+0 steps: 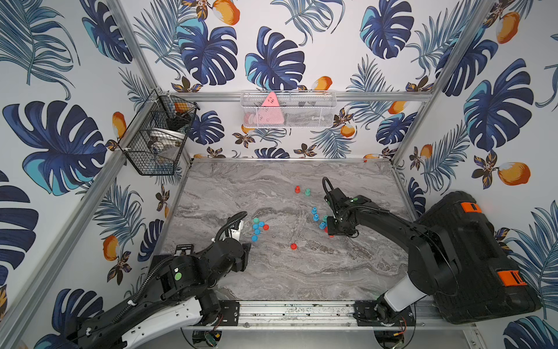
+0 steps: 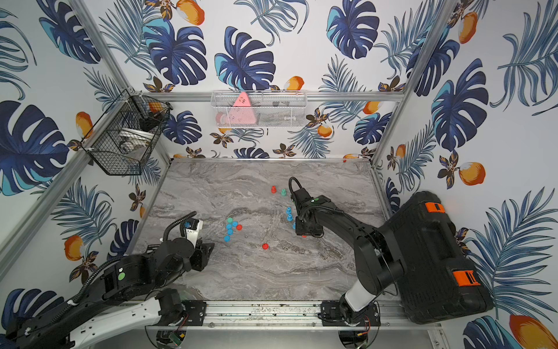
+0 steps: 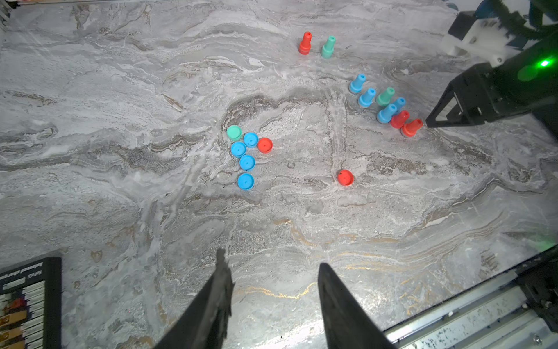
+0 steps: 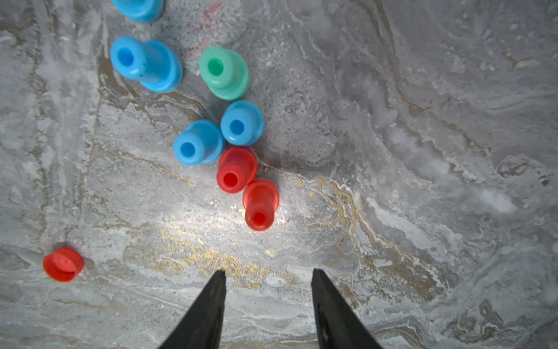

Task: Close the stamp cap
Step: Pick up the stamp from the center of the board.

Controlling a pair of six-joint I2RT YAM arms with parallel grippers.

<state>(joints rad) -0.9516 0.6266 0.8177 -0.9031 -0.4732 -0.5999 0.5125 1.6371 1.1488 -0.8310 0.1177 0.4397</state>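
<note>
Four blue stamps (image 3: 367, 97), three red stamps (image 3: 305, 43), two green stamps (image 3: 328, 46): nine standing. Loose: four blue caps (image 3: 247, 162), two red caps (image 3: 345, 177), one green cap (image 3: 234, 132): seven. Two baskets (image 1: 142, 163) on walls. One black case (image 1: 471, 256).

cap cluster (image 1: 257, 231): on table (image 1: 271, 272), left of centre
stamp cluster (image 1: 316, 217): right of caps
lone cap (image 1: 293, 246): in front, between both clusters
stamp pair (image 1: 297, 189): behind

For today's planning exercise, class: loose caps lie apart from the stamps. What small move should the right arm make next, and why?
Probably lower the right gripper around the nearest red stamp: its fingers are apart and empty, that stamp stands upright just ahead of them, and a lone red cap lies nearby.
</note>
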